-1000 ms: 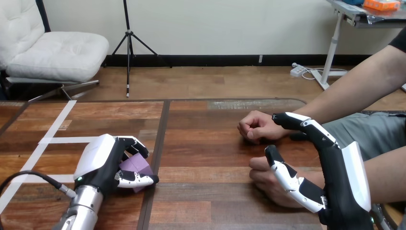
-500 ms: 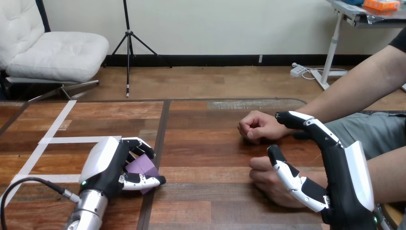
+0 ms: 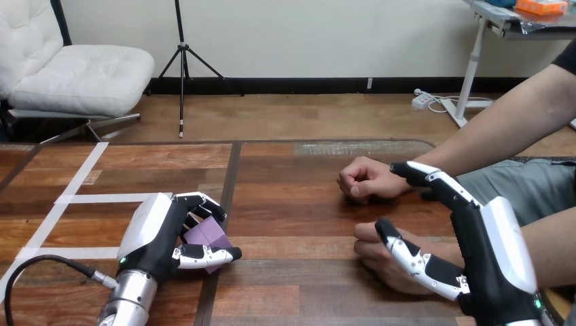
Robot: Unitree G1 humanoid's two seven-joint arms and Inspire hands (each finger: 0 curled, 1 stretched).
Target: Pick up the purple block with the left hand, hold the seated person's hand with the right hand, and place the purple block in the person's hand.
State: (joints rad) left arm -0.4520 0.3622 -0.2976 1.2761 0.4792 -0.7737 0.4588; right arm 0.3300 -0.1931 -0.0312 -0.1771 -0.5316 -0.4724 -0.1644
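White tape lines (image 3: 102,198) cross the wooden tabletop (image 3: 292,204) left of the left robot hand (image 3: 153,231), whose fingers and thumb curl round the purple block (image 3: 207,234), a small matte cube low over the wood. The right robot hand (image 3: 499,251) is spread open, its thumb over the person's nearer hand (image 3: 377,261) and its fingers beside the person's farther fist (image 3: 367,180)

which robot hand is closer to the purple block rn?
Left. The left robot hand has its fingers curled round the purple block; the right robot hand is well apart from it, over by the person's nearer hand.
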